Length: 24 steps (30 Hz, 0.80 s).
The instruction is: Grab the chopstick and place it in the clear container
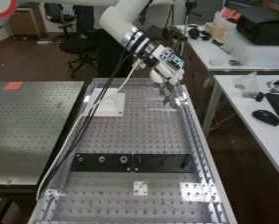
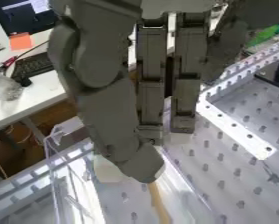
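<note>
Dark grey robot hand (image 2: 110,112) hangs, in the high view, toward 1 o'clock from the flat black bars (image 1: 133,162); I cannot tell whether it grips anything. Half hidden behind it, the tan, slender, wooden chopstick (image 2: 159,202) pokes out. Those glassy edges are probably the clear plastic container (image 2: 54,192). If the hold is poor or missing, the stick could slip or swivel; carried crooked, it might catch the container's rim.
</note>
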### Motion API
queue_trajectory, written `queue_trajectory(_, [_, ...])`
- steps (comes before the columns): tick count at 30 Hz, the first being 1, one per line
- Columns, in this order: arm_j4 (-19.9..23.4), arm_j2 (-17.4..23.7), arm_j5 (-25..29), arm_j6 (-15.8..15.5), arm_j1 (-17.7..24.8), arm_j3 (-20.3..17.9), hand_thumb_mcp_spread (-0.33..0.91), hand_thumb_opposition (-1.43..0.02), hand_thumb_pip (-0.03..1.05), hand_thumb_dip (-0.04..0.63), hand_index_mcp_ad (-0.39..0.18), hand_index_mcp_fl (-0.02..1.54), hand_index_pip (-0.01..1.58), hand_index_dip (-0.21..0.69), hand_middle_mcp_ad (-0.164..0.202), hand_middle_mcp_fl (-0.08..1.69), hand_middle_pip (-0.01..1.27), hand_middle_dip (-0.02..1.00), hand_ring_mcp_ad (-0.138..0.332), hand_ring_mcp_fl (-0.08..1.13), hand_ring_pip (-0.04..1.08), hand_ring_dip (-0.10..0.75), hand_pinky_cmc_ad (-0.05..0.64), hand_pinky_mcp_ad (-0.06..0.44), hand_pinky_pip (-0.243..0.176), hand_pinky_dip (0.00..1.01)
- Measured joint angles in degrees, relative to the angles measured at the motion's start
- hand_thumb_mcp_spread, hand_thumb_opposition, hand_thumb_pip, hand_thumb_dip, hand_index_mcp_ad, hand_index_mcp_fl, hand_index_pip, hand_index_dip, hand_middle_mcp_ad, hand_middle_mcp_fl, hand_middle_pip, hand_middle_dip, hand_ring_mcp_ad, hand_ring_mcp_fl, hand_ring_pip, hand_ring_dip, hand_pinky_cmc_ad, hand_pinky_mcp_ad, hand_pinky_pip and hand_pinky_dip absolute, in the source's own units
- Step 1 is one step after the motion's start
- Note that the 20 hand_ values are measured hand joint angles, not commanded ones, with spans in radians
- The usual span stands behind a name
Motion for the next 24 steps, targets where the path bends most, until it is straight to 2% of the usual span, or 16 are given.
queue_trajectory(11, [0.45, -0.01, -0.60, -0.19, -0.09, 0.15, 0.84, -1.12, 0.50, 0.344, -0.087, 1.53, 0.09, 0.538, 0.061, 1.30, 0.28, 0.60, 0.103, 0.95, 0.07, 0.379, 0.506, 0.215, 0.080, 0.19])
queue_trajectory(13, [0.45, 0.07, -1.27, -0.16, -0.10, 0.08, 0.81, -1.12, 0.44, 0.340, -0.082, 1.45, 0.09, 0.538, 0.061, 1.30, 0.24, 0.61, 0.108, 0.90, 0.08, 0.379, 0.506, 0.216, 0.080, 0.19])
queue_trajectory(14, [0.44, 0.08, -1.54, -0.16, -0.10, 0.05, 0.76, -1.10, 0.41, 0.333, -0.072, 1.42, 0.09, 0.534, 0.058, 1.31, 0.23, 0.61, 0.105, 0.88, 0.07, 0.379, 0.506, 0.216, 0.080, 0.19])
queue_trajectory(16, [0.79, 0.15, -2.43, -0.19, -0.09, -0.17, 0.67, -1.02, 0.43, 0.335, -0.070, 1.32, 0.07, 0.529, 0.061, 1.37, 0.21, 0.62, 0.105, 0.80, 0.08, 0.379, 0.501, 0.216, 0.080, 0.23])
queue_trajectory(18, [1.46, 0.31, -3.18, -0.26, -0.08, -0.74, 0.64, -0.97, 0.48, 0.332, -0.070, 1.24, 0.06, 0.531, 0.061, 1.26, 0.17, 0.62, 0.105, 0.70, 0.08, 0.379, 0.494, 0.215, 0.082, 0.26])
queue_trajectory(21, [1.80, 0.44, -3.36, 0.01, -0.07, -1.29, 0.60, -0.94, 0.50, 0.332, -0.073, 1.14, 0.04, 0.494, 0.061, 1.12, 0.14, 0.62, 0.110, 0.61, 0.06, 0.379, 0.480, 0.216, 0.066, 0.32])
queue_trajectory(24, [2.35, 0.73, -3.48, 0.37, -0.08, -2.09, 0.57, -0.93, 0.50, 0.332, -0.073, 1.07, 0.04, 0.463, 0.058, 1.06, 0.14, 0.62, 0.115, 0.56, 0.06, 0.379, 0.463, 0.213, 0.023, 0.37])
